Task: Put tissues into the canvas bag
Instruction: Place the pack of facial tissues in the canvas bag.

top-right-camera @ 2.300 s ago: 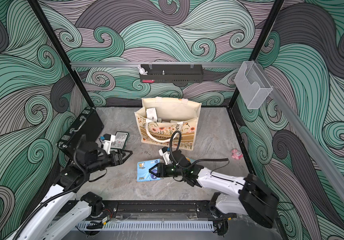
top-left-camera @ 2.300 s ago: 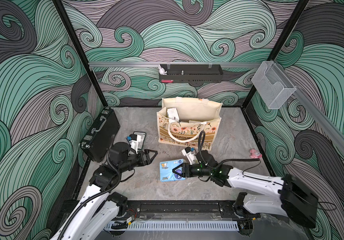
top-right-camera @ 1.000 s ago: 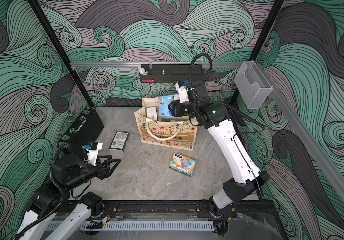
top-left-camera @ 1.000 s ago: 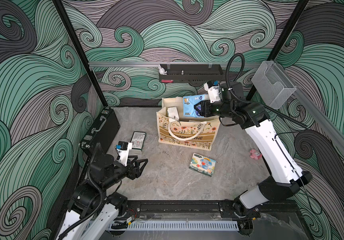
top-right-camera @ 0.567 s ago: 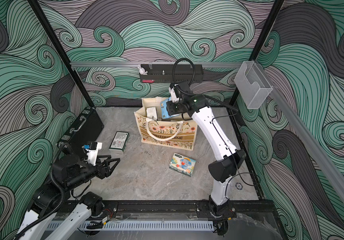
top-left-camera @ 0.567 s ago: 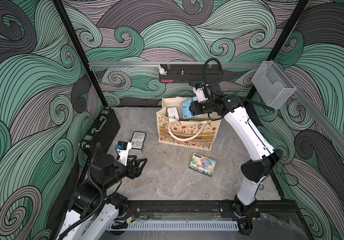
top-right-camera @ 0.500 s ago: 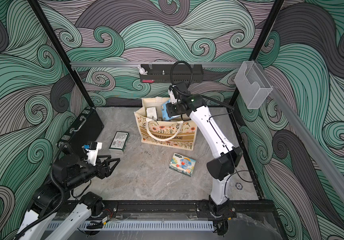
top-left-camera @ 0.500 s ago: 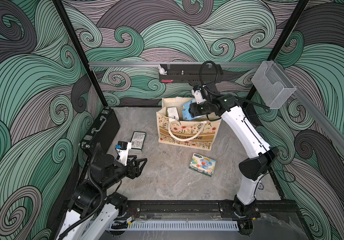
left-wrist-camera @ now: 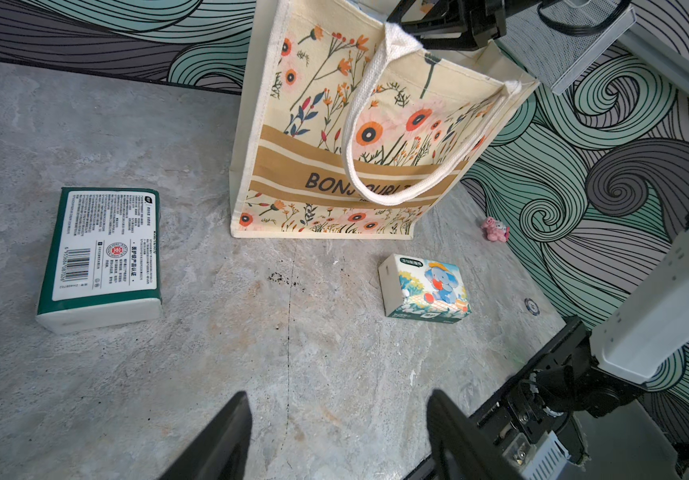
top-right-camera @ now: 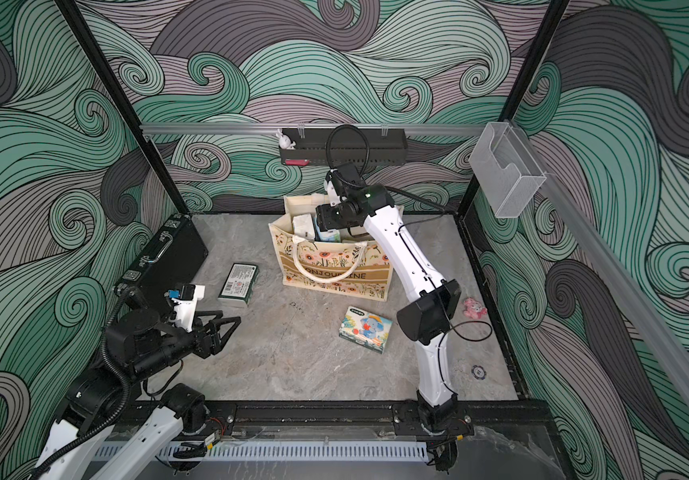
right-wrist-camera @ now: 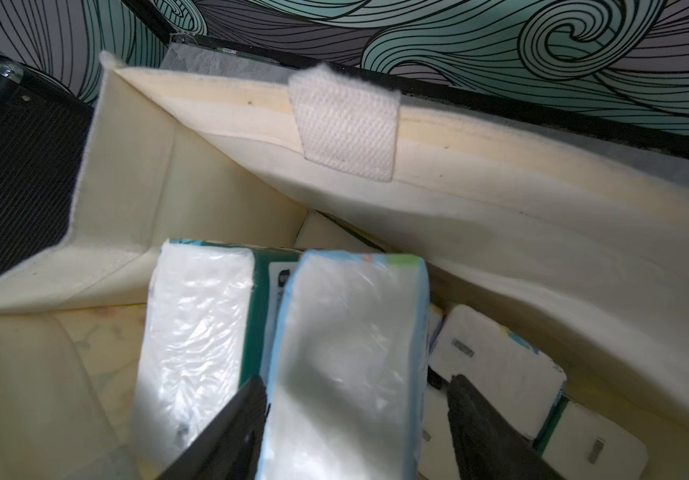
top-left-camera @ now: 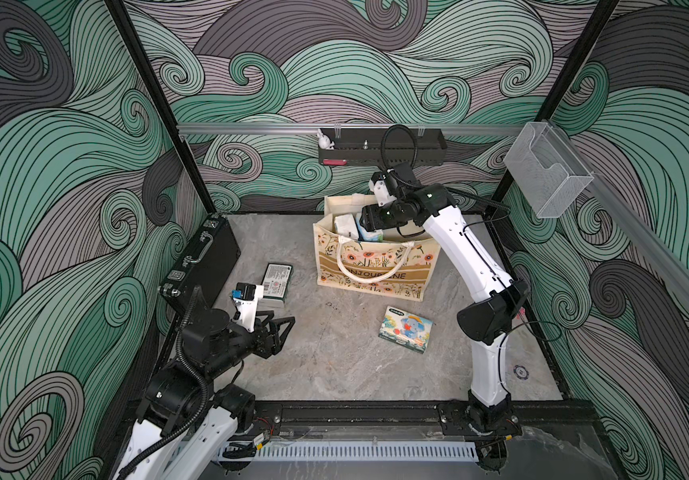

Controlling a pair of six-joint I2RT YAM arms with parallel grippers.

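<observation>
The canvas bag stands upright at the back middle of the table. My right gripper reaches into its mouth, open. A light blue pack of tissues stands on end between its jaws, with a gap on one side. Beside it in the bag stands a green-and-white pack; more white packs lie lower. On the table lie a green-and-white pack and an elephant pack. My left gripper hovers open at the front left, holding nothing.
A black briefcase leans at the left wall. A small pink toy sits by the right wall, and a round token lies near the front right. A black shelf and a clear holder hang on the walls.
My right arm has carried the light blue pack from the table up and over into the bag, and its jaws have widened off the pack. The left arm has moved only a little.
</observation>
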